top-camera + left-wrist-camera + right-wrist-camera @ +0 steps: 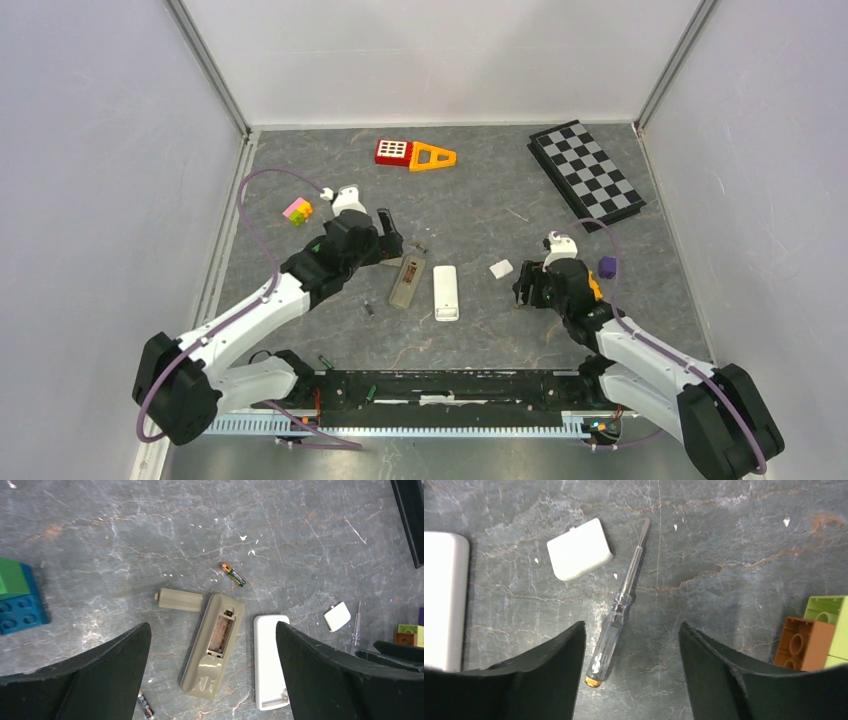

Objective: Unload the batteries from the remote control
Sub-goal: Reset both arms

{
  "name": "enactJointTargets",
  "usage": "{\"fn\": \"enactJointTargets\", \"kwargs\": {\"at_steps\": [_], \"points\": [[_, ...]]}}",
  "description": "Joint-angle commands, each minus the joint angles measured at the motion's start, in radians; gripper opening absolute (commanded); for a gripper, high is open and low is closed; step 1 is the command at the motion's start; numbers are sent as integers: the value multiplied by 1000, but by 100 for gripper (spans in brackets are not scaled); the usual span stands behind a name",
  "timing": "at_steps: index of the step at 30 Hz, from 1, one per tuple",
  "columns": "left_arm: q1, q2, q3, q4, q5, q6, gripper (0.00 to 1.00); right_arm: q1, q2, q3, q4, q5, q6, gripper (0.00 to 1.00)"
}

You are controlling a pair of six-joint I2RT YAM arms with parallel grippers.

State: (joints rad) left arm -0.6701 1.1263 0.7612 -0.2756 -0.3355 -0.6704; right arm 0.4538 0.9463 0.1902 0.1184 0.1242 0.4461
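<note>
A beige remote [212,645] lies back-up under my left gripper [212,626], its battery bay uncovered and showing no battery. Its beige cover [180,600] lies just beyond it. One battery [233,574] lies past the remote's far end; another [145,707] lies by my left finger. A white remote [270,662] lies beside the beige one, and its white cover [580,549] is farther right. Both remotes show from above, beige [407,282] and white [446,292]. My left gripper [390,240] is open and empty. My right gripper [632,625] is open and empty over a clear-handled screwdriver [619,615].
A folded checkerboard [587,172] lies at the back right and a red-and-orange toy [413,154] at the back middle. Pink and green bricks [297,211] sit left of my left arm. A purple block [606,266] and brown and green bricks [819,635] sit right of my right gripper.
</note>
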Motion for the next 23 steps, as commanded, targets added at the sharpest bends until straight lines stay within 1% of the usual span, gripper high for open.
{"fn": "enactJointTargets", "kwargs": {"at_steps": [1, 2, 3, 6, 10, 14, 17, 23], "points": [[32, -50, 12, -37, -2, 77, 100, 2, -45, 140, -183, 43, -74, 81], [33, -55, 18, -48, -23, 77, 100, 2, -58, 171, -194, 61, -91, 90], [33, -59, 23, -54, -31, 77, 100, 0, -68, 197, -201, 90, -108, 97], [33, -78, 36, -64, -69, 78, 100, -23, -77, 279, -223, 168, -176, 98], [33, -98, 81, -114, -145, 68, 100, -119, -41, 389, -262, 209, -234, 98], [33, -87, 152, -213, -245, 42, 100, -279, -39, 465, -276, 128, -264, 98], [33, -93, 174, -247, -302, 26, 100, -363, -59, 497, -276, 65, -274, 98], [33, -124, 151, -212, -330, 46, 100, -376, -93, 487, -273, 30, -277, 98]]}}
